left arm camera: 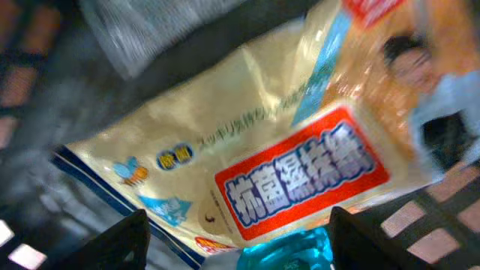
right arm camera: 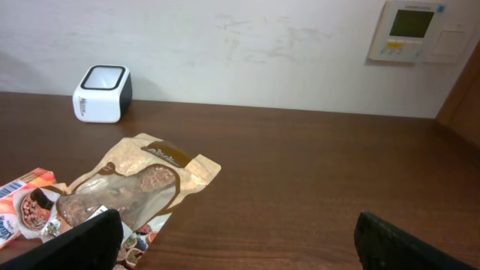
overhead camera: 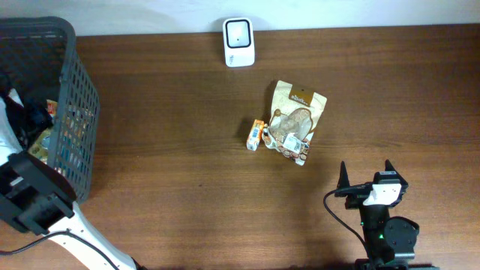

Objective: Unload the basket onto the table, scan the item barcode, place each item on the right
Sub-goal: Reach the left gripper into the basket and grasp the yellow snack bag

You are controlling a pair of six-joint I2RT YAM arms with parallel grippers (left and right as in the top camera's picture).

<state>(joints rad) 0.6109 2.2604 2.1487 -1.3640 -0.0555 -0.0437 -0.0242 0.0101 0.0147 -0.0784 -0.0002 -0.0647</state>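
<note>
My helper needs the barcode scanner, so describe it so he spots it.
On the brown table, look along the far edge by the white wall. Beyond the tan pouch stands the scanner, the only white box with a dark window; its neighbours lie flat.

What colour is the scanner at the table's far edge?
White scanner with a black-rimmed top, clearest in the right wrist view.

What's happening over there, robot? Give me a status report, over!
Left gripper open inside basket, over cream packet. Right gripper open, empty. Scanner at far edge, nothing held to it. Brown pouch, small orange box lying to the left of it.
</note>
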